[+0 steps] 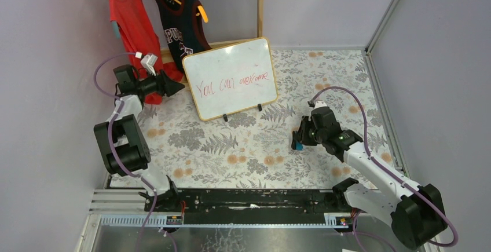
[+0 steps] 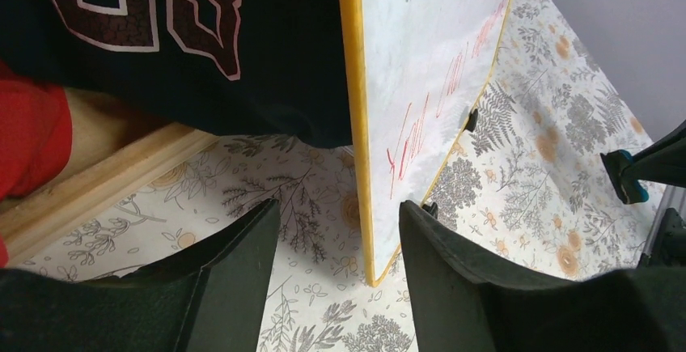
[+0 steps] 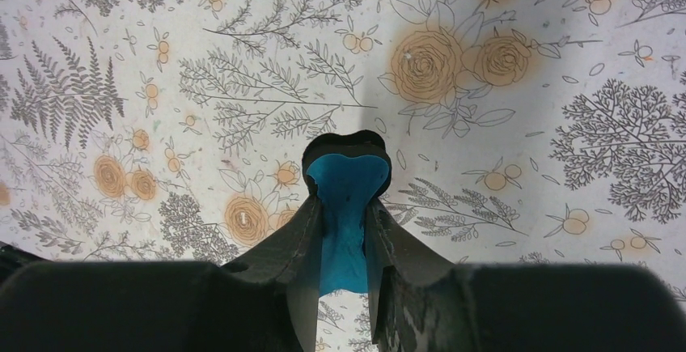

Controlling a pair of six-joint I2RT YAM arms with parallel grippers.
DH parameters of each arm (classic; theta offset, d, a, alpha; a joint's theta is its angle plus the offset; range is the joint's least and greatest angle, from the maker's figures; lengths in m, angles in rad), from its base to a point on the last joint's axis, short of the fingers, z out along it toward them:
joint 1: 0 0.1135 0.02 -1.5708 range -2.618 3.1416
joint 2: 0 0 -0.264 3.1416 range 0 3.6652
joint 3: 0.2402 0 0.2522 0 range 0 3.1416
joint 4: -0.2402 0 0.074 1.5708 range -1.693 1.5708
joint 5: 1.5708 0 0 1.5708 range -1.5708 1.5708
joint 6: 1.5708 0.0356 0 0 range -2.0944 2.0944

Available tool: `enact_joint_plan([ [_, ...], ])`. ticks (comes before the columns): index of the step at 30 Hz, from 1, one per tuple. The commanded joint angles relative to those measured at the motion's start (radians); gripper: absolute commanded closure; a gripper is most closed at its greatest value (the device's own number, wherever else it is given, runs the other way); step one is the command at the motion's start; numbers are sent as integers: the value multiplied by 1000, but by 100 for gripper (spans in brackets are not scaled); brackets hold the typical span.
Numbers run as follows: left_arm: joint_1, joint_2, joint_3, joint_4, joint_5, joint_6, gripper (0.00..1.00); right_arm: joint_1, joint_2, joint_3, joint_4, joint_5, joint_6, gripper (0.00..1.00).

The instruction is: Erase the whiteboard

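The left arm (image 1: 123, 142) and right arm (image 1: 370, 165) have black joints, white links and purple cables (image 1: 96, 77).

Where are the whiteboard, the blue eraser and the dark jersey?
whiteboard (image 1: 228, 66), top external view, white surface above the red writing.
blue eraser (image 3: 346, 198), right wrist view, middle of its blue face.
dark jersey (image 1: 176, 14), top external view, chest area.

Soft, even, bright light fills every view, with a pale glare patch high on the whiteboard (image 1: 230, 78). Shadows are faint. Both wrist views blur their own fingers (image 2: 235, 287) along the bottom edge; the blue pad (image 3: 348, 206) looks sharp.
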Motion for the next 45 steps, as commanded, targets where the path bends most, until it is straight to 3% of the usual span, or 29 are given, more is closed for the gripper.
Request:
enact_joint_plan([
  [1,1,36,40,132,53,-103,44,10,2,7,62,-27,2,100],
  [12,-3,101,76,370,54,-310,43,11,-20,-5,56,-20,-9,100],
  [34,-110,192,178,442,42,-414,46,10,29,2,69,-25,-13,100],
  [45,-134,207,188,503,66,-484,55,10,48,7,71,-18,-18,100],
])
